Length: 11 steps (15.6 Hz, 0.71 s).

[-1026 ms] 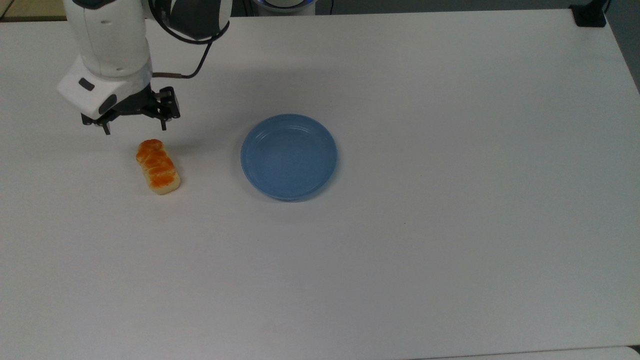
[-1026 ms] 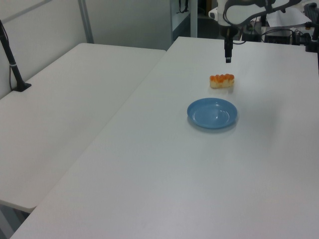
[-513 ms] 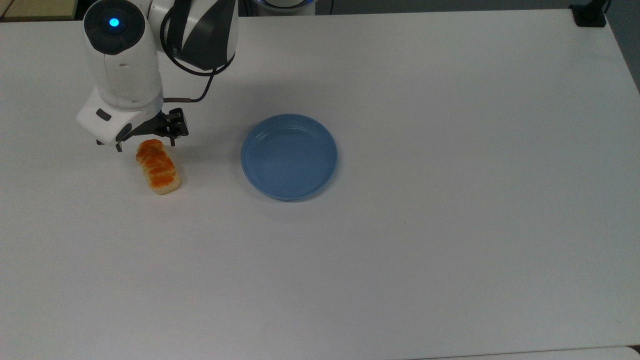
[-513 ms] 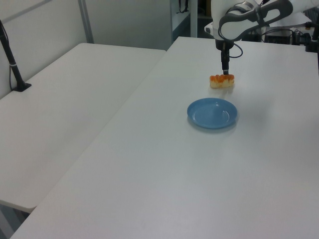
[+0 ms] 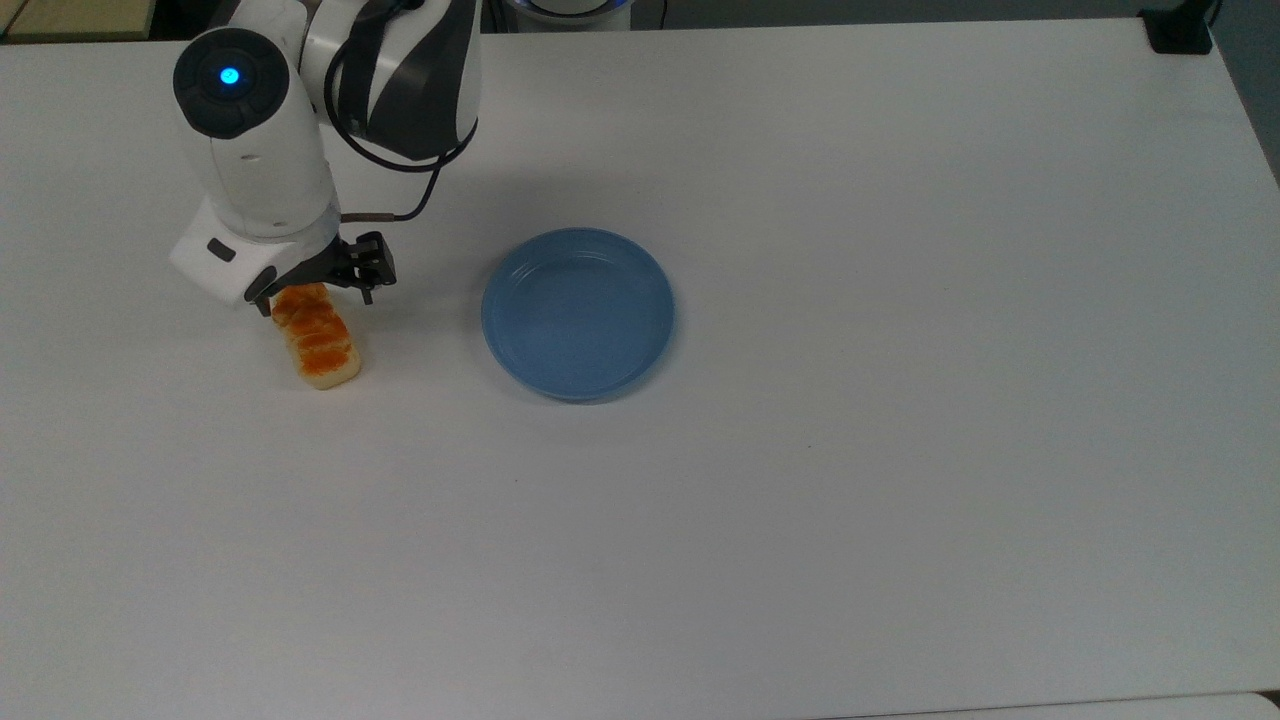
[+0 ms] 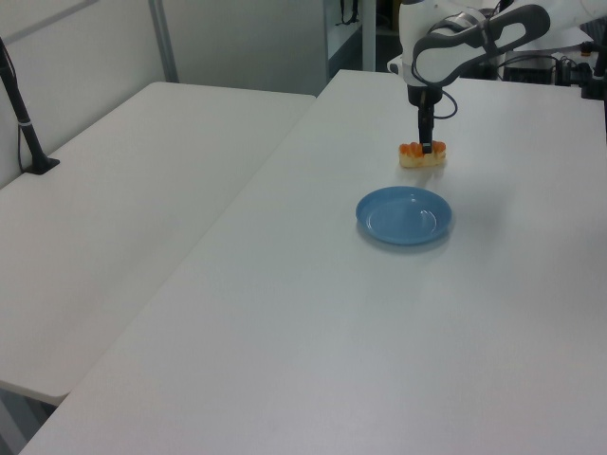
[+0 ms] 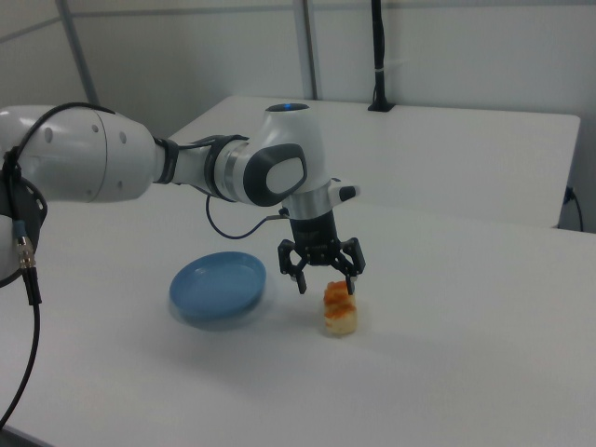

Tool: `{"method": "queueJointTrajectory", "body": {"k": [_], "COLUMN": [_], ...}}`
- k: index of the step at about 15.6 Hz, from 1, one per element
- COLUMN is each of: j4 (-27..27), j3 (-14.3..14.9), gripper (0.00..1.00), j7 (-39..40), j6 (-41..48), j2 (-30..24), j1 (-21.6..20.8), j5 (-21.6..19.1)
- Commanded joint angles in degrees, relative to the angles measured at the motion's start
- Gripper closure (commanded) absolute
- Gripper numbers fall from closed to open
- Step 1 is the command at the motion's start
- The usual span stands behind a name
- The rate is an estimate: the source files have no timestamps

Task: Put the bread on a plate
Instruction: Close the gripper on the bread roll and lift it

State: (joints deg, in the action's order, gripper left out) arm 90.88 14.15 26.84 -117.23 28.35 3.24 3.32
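Bread [image 5: 318, 344] hasn't moved, but the spread, empty end effector [image 7: 326, 277] has dropped to straddle its end.

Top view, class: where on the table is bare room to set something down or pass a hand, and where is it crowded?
Free: the whole table from the plate to the top view's right edge, and the wide strip along the bottom. A narrower bare gap lies between the bread and the plate. Crowded: the upper left, where the gripper straddles the bread's far end.
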Motion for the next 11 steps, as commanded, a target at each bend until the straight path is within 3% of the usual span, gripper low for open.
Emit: {"method": "queueJointTrajectory", "body": {"k": [1, 4, 11], "j4": [0.3, 1.5, 1.8], "j3": [-0.4, -0.4, -0.4], "gripper": [0.00, 0.00, 0.00], "j7": [1.1, 1.6, 2.1], "j6": [-2.5, -7.6, -8.2], "j2": [-0.3, 0.5, 1.4], "j1": [0.8, 0.9, 1.6], "j5": [-4.1, -4.1, -3.8]}}
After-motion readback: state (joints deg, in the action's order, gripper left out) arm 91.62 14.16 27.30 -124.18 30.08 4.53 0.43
